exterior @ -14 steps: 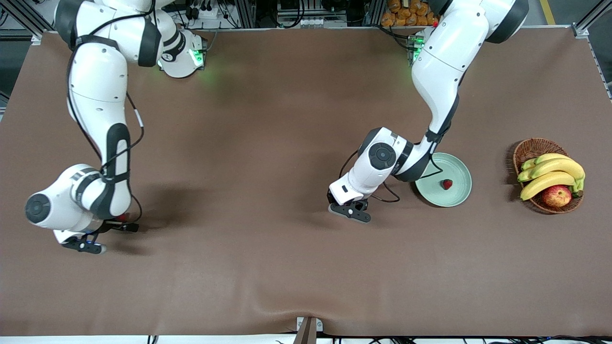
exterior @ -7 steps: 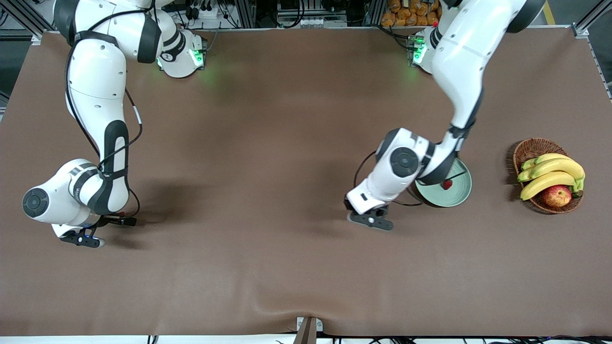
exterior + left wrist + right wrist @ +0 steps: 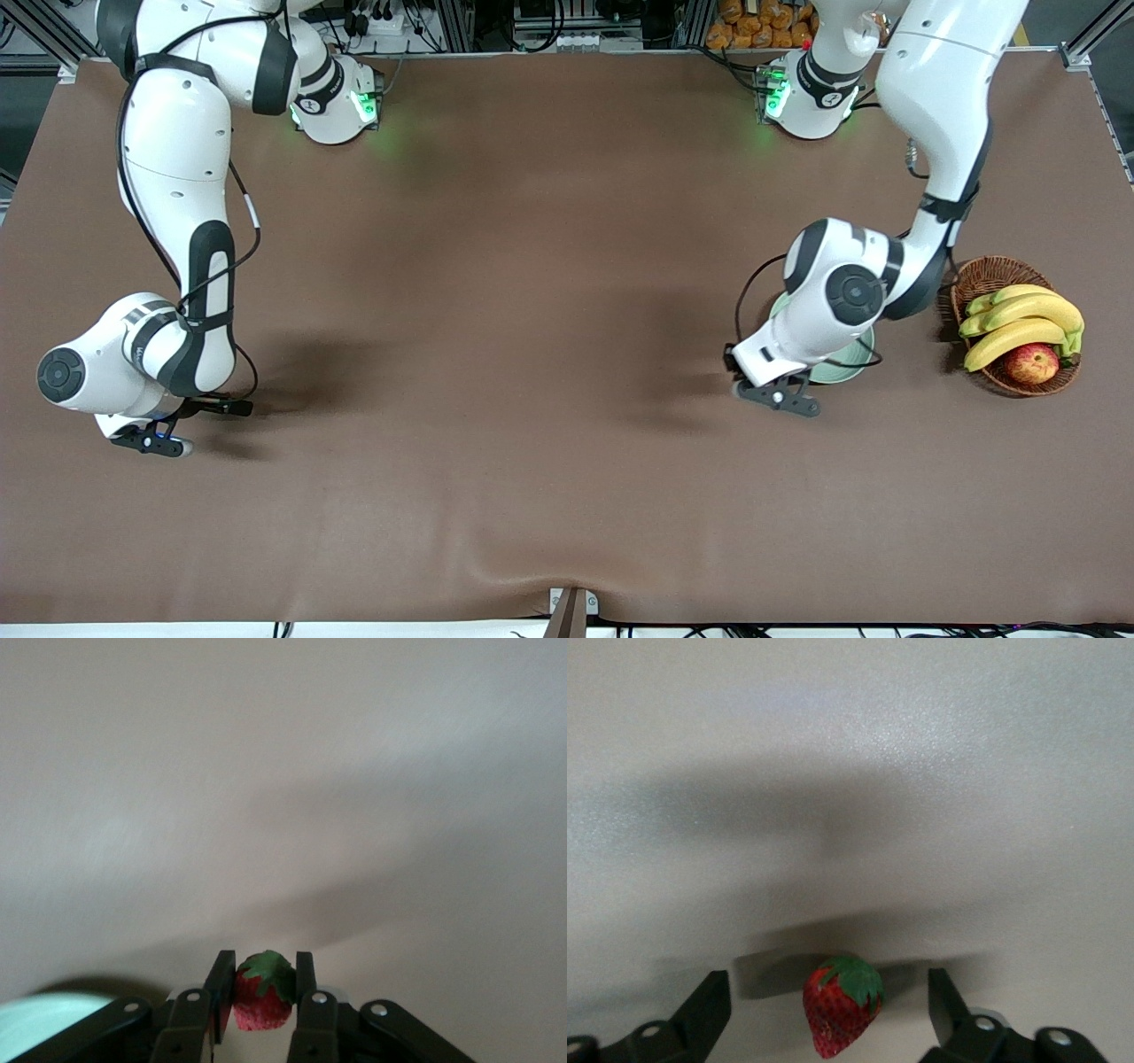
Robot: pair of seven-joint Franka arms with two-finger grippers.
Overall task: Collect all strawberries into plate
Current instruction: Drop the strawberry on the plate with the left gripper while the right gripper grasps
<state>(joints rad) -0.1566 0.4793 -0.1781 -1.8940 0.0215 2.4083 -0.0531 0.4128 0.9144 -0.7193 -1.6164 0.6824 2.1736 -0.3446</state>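
My left gripper (image 3: 742,368) is shut on a small red strawberry (image 3: 263,1001) with a green top. It is over the table at the edge of the pale mint-green plate (image 3: 846,368), on the side toward the right arm's end. The left arm covers most of the plate and hides what lies in it. The plate's rim shows in the left wrist view (image 3: 44,1028). My right gripper (image 3: 190,415) is open and low over the table at the right arm's end. A second strawberry (image 3: 843,1005) lies on the table between its fingers (image 3: 709,1010), untouched. The front view hides it.
A brown wicker basket (image 3: 983,275) with bananas (image 3: 1019,319) and a red-yellow apple (image 3: 1032,363) stands beside the plate at the left arm's end. The brown table cover (image 3: 496,354) has a small ripple at its near edge.
My left arm has carried its strawberry from the table's middle to the plate's edge and now covers the berry in the plate. My right arm has barely shifted.
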